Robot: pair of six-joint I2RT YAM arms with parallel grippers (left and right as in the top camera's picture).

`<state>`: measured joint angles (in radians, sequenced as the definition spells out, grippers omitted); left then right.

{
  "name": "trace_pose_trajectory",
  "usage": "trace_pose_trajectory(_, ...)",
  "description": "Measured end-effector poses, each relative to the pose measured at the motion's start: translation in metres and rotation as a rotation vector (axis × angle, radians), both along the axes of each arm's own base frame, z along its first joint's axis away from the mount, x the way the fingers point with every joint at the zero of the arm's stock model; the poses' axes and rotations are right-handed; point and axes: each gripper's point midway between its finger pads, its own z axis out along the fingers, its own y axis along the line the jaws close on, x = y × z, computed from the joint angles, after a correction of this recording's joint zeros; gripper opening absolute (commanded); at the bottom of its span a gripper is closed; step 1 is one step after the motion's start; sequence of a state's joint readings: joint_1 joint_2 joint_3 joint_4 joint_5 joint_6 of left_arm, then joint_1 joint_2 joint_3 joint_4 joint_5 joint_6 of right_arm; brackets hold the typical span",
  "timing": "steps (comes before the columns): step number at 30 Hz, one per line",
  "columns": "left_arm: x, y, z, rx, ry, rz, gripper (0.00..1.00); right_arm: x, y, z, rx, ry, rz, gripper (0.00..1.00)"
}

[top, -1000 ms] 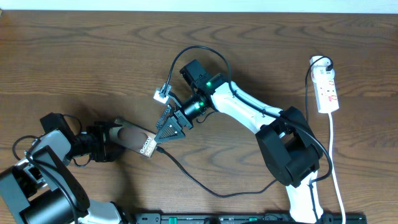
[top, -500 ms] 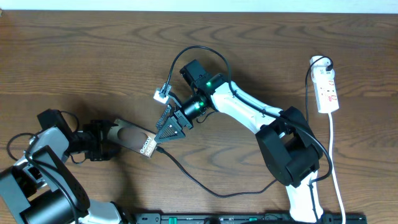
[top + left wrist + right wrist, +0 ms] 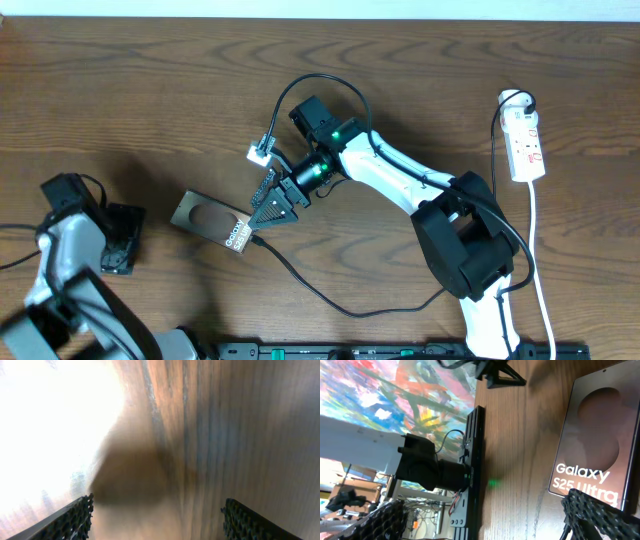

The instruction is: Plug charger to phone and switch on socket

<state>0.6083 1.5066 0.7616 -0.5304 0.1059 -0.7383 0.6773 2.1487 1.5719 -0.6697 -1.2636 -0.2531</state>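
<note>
With the charger (image 3: 262,243) seemingly seated in the phone (image 3: 205,218), left gripper (image 3: 160,519) and right gripper (image 3: 270,203) hang spread and empty; next, press the far-right socket (image 3: 527,140) switch.

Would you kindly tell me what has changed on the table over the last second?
The left gripper drew back leftward, away from the phone, jaws open. The phone, the open right gripper over its labelled end, the cable and the power strip stayed put.

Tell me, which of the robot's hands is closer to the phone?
Right. The right fingers are open, right at the labelled end of the phone; the left fingers, also open, are off beyond its other end, clear of it.
</note>
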Motion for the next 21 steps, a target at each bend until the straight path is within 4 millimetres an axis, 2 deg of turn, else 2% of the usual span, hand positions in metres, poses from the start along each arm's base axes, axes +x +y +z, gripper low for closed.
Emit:
trace_pose_trajectory(5, 0.041, -0.005, 0.068, 0.082, -0.314, -0.155, 0.82, 0.0, 0.0, 0.0, 0.0, 0.0, 0.0, 0.99)
trace_pose_trajectory(8, 0.062, -0.027, 0.112, 0.118, -0.504, -0.338, 0.82, 0.0, 0.0, 0.0, 0.0, 0.0, 0.0, 0.99)
trace_pose_trajectory(11, 0.072, -0.063, 0.139, 0.138, -0.61, -0.548, 0.82, 0.0, 0.0, 0.0, 0.0, 0.001, 0.0, 0.99)
trace_pose_trajectory(16, 0.077, -0.133, 0.16, 0.144, -0.665, -0.905, 0.82, 0.001, 0.0, -0.002, -0.017, 0.006, -0.009, 0.99)
trace_pose_trajectory(19, 0.074, -0.166, 0.156, 0.175, -0.608, -1.085, 0.82, 0.006, 0.0, -0.009, -0.075, 0.017, -0.043, 0.99)
trace_pose_trajectory(21, 0.072, -0.181, 0.15, 0.227, -0.544, -1.181, 0.82, 0.014, 0.0, -0.02, -0.166, 0.022, -0.102, 0.99)
